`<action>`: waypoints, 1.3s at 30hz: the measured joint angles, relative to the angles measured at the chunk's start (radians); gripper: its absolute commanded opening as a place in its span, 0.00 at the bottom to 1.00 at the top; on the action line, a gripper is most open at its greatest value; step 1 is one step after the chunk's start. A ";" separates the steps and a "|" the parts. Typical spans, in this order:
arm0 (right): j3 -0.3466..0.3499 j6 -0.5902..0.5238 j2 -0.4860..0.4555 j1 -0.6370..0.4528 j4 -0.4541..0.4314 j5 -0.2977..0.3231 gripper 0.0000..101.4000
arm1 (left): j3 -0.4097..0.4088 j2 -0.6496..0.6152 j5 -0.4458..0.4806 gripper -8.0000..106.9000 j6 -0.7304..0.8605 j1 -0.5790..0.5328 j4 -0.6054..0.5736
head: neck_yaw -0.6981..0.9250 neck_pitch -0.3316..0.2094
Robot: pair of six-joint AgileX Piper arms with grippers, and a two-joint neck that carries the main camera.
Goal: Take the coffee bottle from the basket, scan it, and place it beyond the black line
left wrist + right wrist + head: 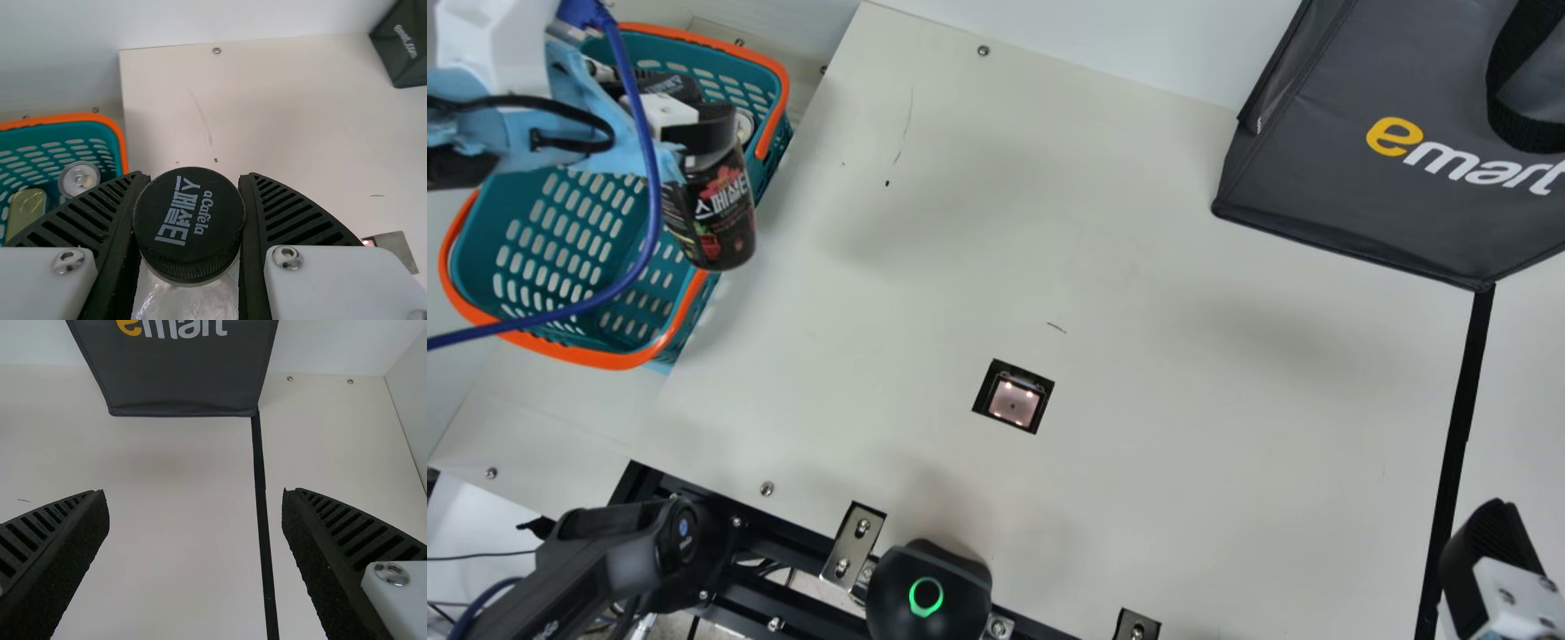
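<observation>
My left gripper [707, 133] is shut on the coffee bottle [716, 218], holding it over the right side of the teal basket [569, 258]. From the left wrist view, the bottle's black cap [189, 223] sits between the fingers of the left gripper [189, 230]. At the lower right stands my right gripper [1494, 551], beside the black line [1458, 427]. In the right wrist view the right gripper [195, 500] is open, the black line [262, 513] passing below its gap. The scanner window [1014, 397] lies in the middle of the table.
A dark grey bag [1343, 160] stands at the back right, by the black line's far end. A can [79, 178] and a yellowish item [27, 210] lie in the basket. A black device with a green ring [927, 596] is at the table's front edge.
</observation>
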 measured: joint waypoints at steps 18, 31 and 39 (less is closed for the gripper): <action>0.000 0.000 0.000 0.000 0.000 0.000 0.90 | 0.158 -0.077 -0.054 0.16 0.055 -0.213 -0.034 | 0.000 0.000; 0.000 0.000 0.000 0.000 0.000 0.002 0.90 | 0.237 -0.076 -0.147 0.16 0.084 -0.411 -0.086 | 0.000 0.000; 0.000 0.000 0.000 0.000 0.000 0.002 0.90 | 0.233 -0.045 -0.239 0.16 0.037 -0.522 -0.076 | 0.000 0.000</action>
